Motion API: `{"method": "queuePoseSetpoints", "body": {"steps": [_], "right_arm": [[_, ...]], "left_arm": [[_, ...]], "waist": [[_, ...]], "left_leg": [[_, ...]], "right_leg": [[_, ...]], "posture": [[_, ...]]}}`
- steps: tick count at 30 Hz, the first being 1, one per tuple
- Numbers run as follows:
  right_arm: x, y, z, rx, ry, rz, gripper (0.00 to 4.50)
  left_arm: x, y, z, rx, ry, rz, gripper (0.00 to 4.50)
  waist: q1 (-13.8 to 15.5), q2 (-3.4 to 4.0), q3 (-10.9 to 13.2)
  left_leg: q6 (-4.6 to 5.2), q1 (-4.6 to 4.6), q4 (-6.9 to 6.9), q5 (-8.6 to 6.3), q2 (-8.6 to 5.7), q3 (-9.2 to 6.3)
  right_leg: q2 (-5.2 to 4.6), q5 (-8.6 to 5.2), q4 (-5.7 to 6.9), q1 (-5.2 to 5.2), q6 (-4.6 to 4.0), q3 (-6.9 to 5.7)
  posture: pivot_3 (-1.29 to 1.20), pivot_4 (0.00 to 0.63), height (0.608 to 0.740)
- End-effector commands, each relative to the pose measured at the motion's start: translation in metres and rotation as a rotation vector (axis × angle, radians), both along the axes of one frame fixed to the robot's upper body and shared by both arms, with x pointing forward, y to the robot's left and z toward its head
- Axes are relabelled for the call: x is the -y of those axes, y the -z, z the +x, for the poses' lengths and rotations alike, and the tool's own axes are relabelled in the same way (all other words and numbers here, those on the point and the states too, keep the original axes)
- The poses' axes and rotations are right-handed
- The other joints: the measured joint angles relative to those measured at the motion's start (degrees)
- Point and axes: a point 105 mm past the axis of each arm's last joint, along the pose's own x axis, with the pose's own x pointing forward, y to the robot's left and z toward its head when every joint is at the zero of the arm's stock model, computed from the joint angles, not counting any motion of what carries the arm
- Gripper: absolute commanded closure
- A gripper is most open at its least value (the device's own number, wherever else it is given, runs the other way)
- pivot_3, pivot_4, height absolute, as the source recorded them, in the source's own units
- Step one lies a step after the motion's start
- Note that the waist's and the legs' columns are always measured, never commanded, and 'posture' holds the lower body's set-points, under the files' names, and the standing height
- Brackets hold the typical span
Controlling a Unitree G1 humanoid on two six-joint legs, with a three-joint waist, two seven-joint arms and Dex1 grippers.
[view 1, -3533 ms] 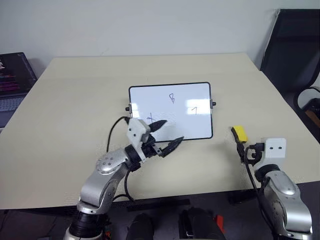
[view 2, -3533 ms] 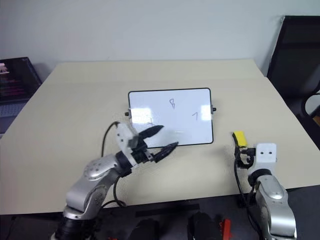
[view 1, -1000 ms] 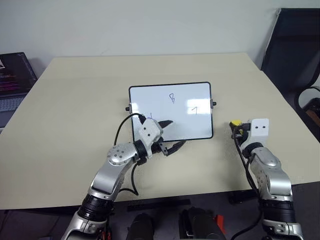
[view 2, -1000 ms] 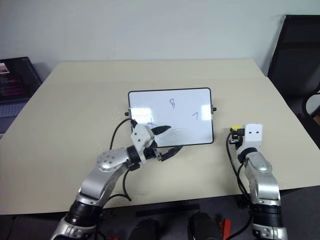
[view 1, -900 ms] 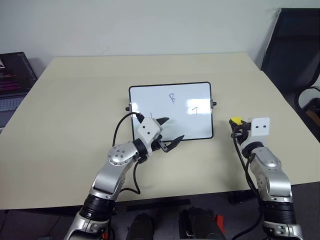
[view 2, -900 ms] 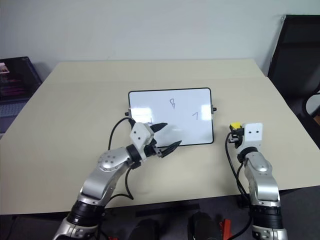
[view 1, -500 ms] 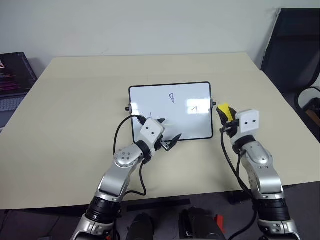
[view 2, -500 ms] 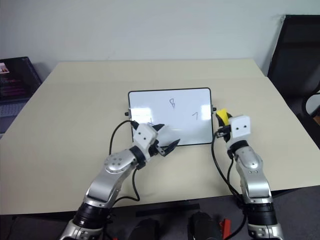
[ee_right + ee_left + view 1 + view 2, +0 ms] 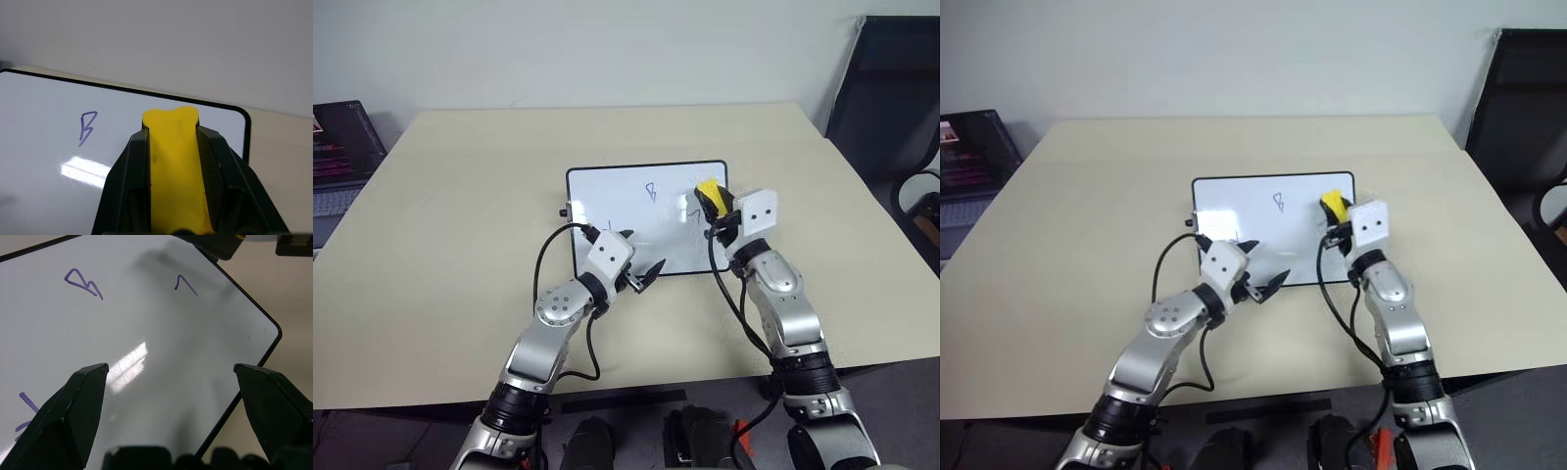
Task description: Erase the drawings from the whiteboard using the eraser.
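The whiteboard (image 9: 656, 240) stands in the middle of the table. On it are the drawings: a triangle-like loop (image 9: 650, 192), a short tick (image 9: 185, 284) and a cross (image 9: 25, 413) near its left end. My right gripper (image 9: 715, 206) is shut on the yellow eraser (image 9: 709, 190) and holds it in front of the board's right part, close to the tick. In the right wrist view the eraser (image 9: 176, 161) sits between the black fingers (image 9: 127, 171), with the loop (image 9: 87, 127) beyond. My left gripper (image 9: 643, 252) hangs open in front of the board's lower edge, holding nothing.
The tan table (image 9: 460, 196) spreads wide around the board. A laptop (image 9: 337, 147) sits past its left edge and a black chair (image 9: 886, 98) stands at the right. The left arm's black cable (image 9: 548, 255) loops beside the board.
My right gripper has carried the eraser left and up, from beside the board's right edge to in front of its right part. The left gripper has moved a little down and sideways, open.
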Motion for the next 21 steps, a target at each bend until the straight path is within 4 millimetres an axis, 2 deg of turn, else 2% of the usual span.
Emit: {"method": "queuePoseSetpoints", "body": {"steps": [1,8,21], "right_arm": [[-0.011,-0.008,0.001,0.032,-0.04,-0.007,3.49],[-0.011,0.027,0.009,-0.109,-0.003,-0.176,3.49],[0.017,0.03,-0.001,-0.179,0.102,-0.211,3.49]], "left_arm": [[0.0,-0.011,-0.001,0.045,-0.004,-0.009,0.0],[-0.005,-0.015,0.001,0.052,-0.014,-0.006,0.0],[-0.001,-0.015,-0.002,0.056,-0.009,-0.021,0.0]], "waist": [[0.01,0.0,0.0],[-0.05,0.0,0.0],[0.0,-0.01,-0.01]], "left_leg": [[0.0,0.0,0.0,0.0,0.0,0.0],[0.0,0.01,0.01,0.0,0.0,-0.01],[0.0,0.21,0.07,0.01,-0.02,0.05]], "right_leg": [[0.0,0.0,0.0,0.0,0.0,0.0],[0.0,0.0,0.04,0.0,0.0,0.0],[0.0,-0.01,0.31,0.05,-0.01,0.01]], "posture": [[0.0,0.15,0.74],[0.0,0.15,0.74],[0.0,0.15,0.74]]}}
